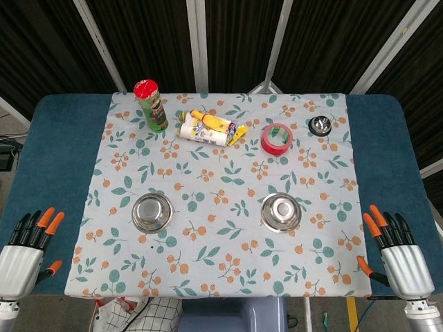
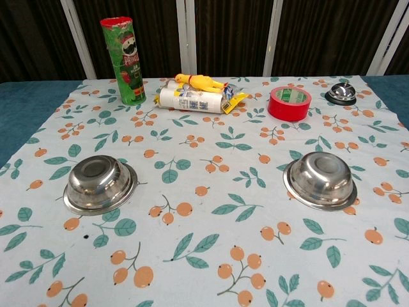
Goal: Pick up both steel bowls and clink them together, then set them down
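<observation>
Resting apart on floral cloth, left bowl [image 1: 152, 211], right bowl [image 1: 281, 211], left hand [image 1: 26, 256], right hand [image 1: 398, 256] empty, fingers spread, well outside them

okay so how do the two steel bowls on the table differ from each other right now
The left steel bowl sits nearer the robot's left hand; the right steel bowl sits nearer its right hand. The left steel bowl lies in front of the green chip can, the right steel bowl in front of the red tape roll. Both are upside down, empty, untouched, and look alike in size.
</observation>
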